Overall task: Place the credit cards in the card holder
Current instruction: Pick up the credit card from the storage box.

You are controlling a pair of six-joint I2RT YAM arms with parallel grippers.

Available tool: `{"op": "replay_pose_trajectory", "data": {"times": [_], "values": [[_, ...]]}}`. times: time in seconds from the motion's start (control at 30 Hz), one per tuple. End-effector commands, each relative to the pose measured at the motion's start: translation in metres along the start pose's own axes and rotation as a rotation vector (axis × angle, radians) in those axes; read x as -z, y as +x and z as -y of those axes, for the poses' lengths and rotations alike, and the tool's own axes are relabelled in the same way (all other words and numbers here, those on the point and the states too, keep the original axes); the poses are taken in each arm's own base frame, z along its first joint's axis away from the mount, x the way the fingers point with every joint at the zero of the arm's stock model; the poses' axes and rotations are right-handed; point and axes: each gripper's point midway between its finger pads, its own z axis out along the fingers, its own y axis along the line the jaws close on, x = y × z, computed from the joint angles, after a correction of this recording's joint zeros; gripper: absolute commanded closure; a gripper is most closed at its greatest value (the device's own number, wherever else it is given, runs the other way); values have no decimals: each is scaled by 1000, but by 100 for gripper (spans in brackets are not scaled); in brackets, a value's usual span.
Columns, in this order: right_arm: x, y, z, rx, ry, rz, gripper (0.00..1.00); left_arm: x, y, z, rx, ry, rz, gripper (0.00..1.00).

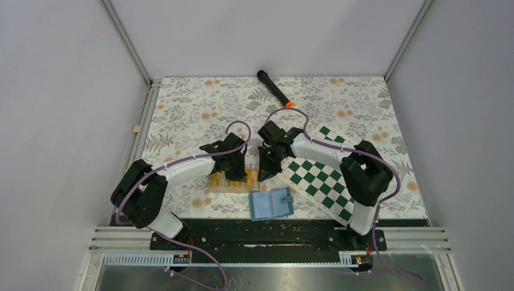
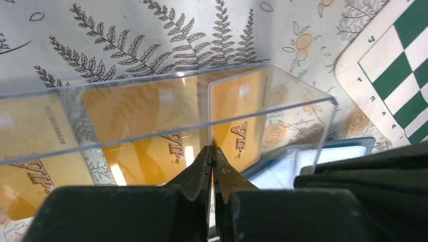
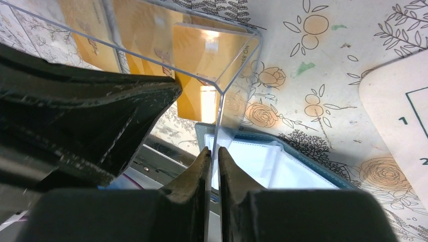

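Note:
A clear plastic tray (image 1: 242, 189) holds several orange-yellow credit cards (image 1: 217, 179) near the table's front middle. In the left wrist view the cards (image 2: 146, 116) show through the tray's wall (image 2: 303, 103). My left gripper (image 2: 212, 154) is shut at the edge of a card in the tray. My right gripper (image 3: 215, 154) is shut on the tray's end wall (image 3: 237, 65), with a card (image 3: 202, 55) behind it. Both grippers, left (image 1: 235, 171) and right (image 1: 265, 173), meet over the tray. The blue card holder (image 1: 271, 204) lies open just in front of it and shows in both wrist views (image 3: 282, 166) (image 2: 348, 148).
A green-and-white chessboard (image 1: 321, 179) lies to the right of the tray, under the right arm, and close to the card holder. A black microphone with an orange tip (image 1: 274, 88) lies at the back middle. A black rail runs along the table's front edge.

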Motion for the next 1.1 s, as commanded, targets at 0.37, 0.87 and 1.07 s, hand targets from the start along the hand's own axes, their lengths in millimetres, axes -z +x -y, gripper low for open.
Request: {"op": "replay_pose_trajectory", "data": {"times": [0.37, 0.87, 1.07], "values": [[13, 0, -26, 22, -101, 16, 89, 17, -21, 21, -98, -18, 65, 94], [13, 1, -26, 26, -105, 11, 89, 9, -16, 22, -157, -44, 19, 90], [12, 2, -25, 25, -102, 7, 89, 4, -13, 26, -187, -47, 0, 89]]}}
